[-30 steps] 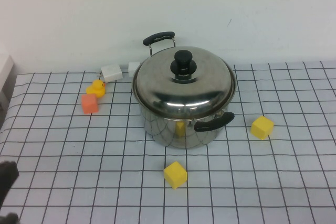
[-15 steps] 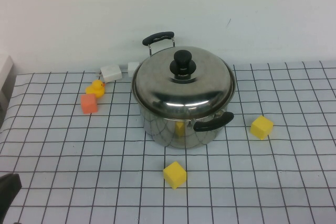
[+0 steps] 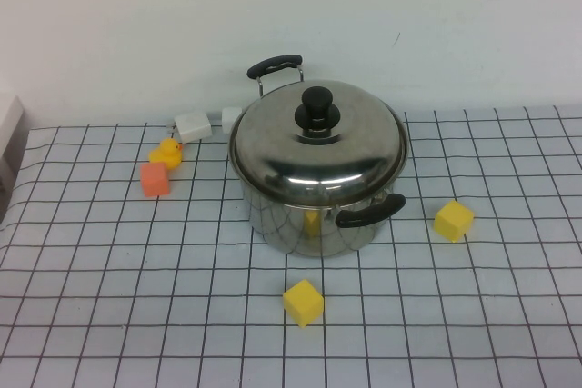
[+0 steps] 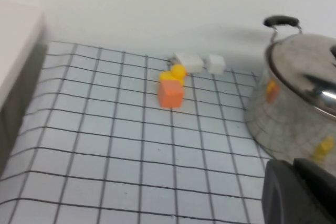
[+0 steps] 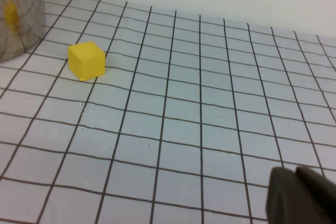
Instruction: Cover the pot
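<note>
The shiny steel pot [image 3: 314, 220] with two black side handles stands mid-table. The domed steel lid [image 3: 318, 147] with a black knob [image 3: 317, 111] sits on it, level all round. Neither gripper shows in the high view. In the left wrist view my left gripper [image 4: 293, 166] is shut and empty, raised and off to the pot's left, with the pot's wall [image 4: 283, 124] and lid [image 4: 310, 72] beyond it. In the right wrist view my right gripper [image 5: 294, 172] is shut and empty over bare cloth, with the pot's wall [image 5: 18, 14] at the far edge.
A checked cloth [image 3: 109, 252] covers the table. A yellow cube [image 3: 303, 303] lies in front of the pot and another [image 3: 453, 221] to its right. An orange cube [image 3: 155, 179], a yellow duck [image 3: 167, 151] and two white blocks [image 3: 193, 125] lie at the left back.
The dark left arm at the bottom-left corner of the high view has drawn back out of the frame. The pot and lid have not moved.
</note>
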Action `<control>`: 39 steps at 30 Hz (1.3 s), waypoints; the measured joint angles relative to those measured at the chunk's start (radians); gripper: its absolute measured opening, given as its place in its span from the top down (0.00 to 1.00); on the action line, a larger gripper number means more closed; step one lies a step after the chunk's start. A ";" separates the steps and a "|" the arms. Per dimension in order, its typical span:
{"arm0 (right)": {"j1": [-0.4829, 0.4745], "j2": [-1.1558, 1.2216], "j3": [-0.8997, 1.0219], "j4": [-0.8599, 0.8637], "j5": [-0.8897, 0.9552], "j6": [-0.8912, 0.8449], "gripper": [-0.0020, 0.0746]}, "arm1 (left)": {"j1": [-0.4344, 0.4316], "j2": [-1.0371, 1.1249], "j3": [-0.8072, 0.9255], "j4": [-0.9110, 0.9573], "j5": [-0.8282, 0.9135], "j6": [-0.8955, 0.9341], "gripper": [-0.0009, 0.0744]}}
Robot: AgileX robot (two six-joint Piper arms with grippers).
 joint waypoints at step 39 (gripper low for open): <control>0.000 0.000 0.000 0.000 0.000 0.000 0.96 | 0.156 -0.175 0.336 -0.236 -0.134 0.311 0.99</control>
